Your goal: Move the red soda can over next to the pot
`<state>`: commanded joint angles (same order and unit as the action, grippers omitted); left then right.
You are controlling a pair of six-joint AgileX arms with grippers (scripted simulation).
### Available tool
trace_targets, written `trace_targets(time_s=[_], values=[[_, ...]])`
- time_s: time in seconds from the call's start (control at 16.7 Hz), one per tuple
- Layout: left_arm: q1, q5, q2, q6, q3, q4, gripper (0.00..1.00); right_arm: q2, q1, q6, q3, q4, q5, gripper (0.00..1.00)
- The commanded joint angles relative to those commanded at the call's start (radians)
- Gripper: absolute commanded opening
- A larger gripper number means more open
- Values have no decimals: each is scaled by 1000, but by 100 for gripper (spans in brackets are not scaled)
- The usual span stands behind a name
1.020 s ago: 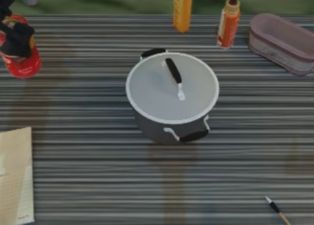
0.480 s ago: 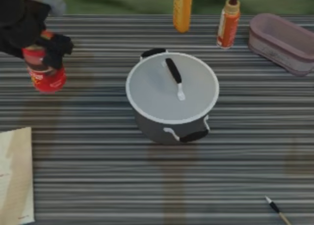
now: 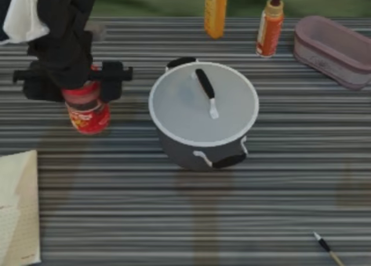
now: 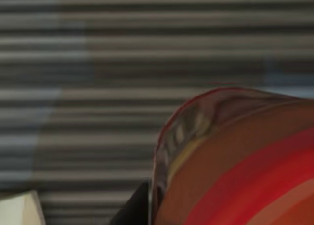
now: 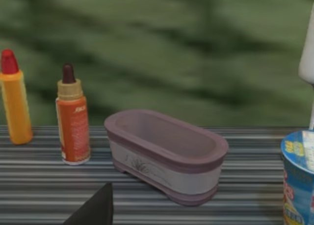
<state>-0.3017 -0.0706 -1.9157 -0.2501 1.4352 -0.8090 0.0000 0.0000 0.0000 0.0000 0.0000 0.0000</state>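
At frame left-centre our left gripper (image 3: 87,83) had the red soda can (image 3: 88,112) clamped from above, near the pot (image 3: 203,112), so we judged it best kept upright, stopping short of the lid rim.

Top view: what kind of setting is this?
Probably a simulated tabletop test scene, kitchen-flavoured: a striped table carrying a lidded pot, two bottles and a mauve container, blurred green backdrop behind. Left gripper holds the red soda can.
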Motion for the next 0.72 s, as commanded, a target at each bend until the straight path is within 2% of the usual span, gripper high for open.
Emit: trace_targets(time_s=[0.18, 0.48, 0.72], values=[[-25, -20, 16, -57, -35, 26, 0, 0, 0, 0, 0, 0, 0, 100], [-20, -18, 9, -54, -34, 27, 0, 0, 0, 0, 0, 0, 0, 100], [-17, -17, -35, -52, -67, 108, 0, 0, 0, 0, 0, 0, 0, 100]])
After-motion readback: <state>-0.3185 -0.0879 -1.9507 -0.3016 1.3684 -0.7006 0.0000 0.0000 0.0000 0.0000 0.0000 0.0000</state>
